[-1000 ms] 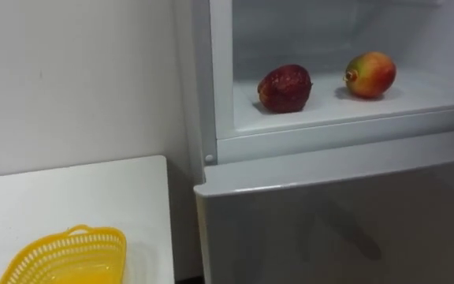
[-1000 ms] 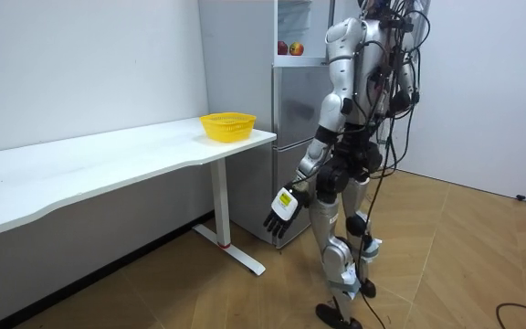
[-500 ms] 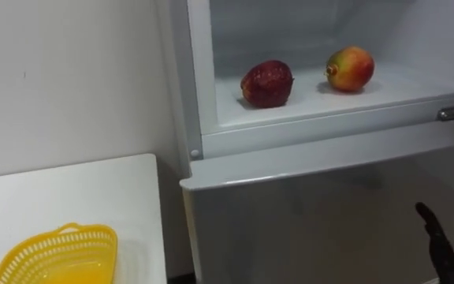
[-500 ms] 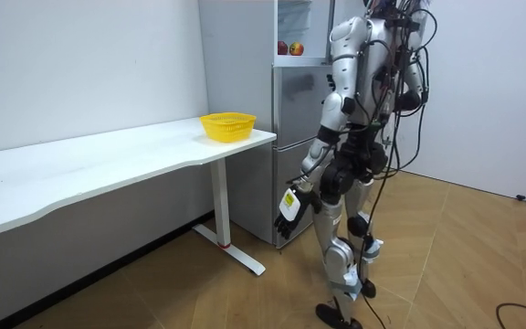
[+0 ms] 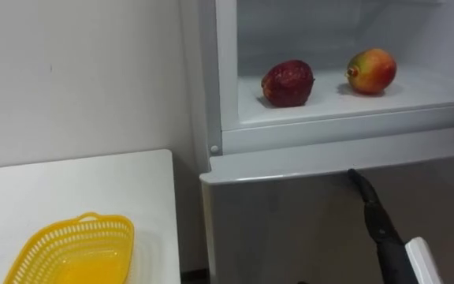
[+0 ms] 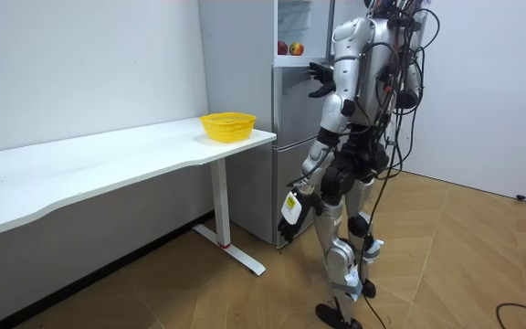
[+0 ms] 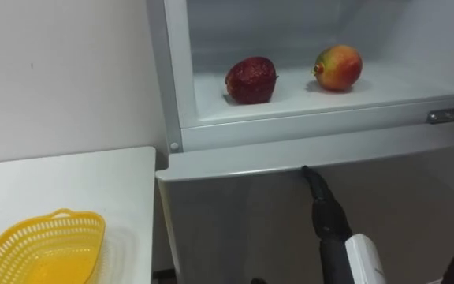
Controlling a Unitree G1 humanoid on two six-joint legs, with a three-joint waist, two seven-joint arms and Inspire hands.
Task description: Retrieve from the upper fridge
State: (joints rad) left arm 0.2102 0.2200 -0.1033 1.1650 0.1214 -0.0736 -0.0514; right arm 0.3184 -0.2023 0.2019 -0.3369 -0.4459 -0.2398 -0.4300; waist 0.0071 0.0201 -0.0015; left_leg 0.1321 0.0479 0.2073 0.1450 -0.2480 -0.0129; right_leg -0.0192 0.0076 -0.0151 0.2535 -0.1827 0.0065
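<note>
**A:** What surface and room did the figure show?

**B:** A white table stood against a pale wall and carried a yellow basket near its end. Just beside it rose the fridge, on a wooden floor. The upper compartment was open. On its shelf lay a dark red fruit and, apart to its right, a red-and-yellow fruit. The robot stood facing the fridge.

**A:** What had changed over the preceding second?

**B:** The right hand had risen from out of sight to the front of the lower door. Its fingers were straight and held nothing, with the tips just under the door's top edge. The left hand still hung by the thigh, fingers slack and empty. Both fruits remained in place; the view's shift was the camera's own.

**A:** What was cut off?

**B:** The right palm and the basket's near side ran past the lower edge.
</note>
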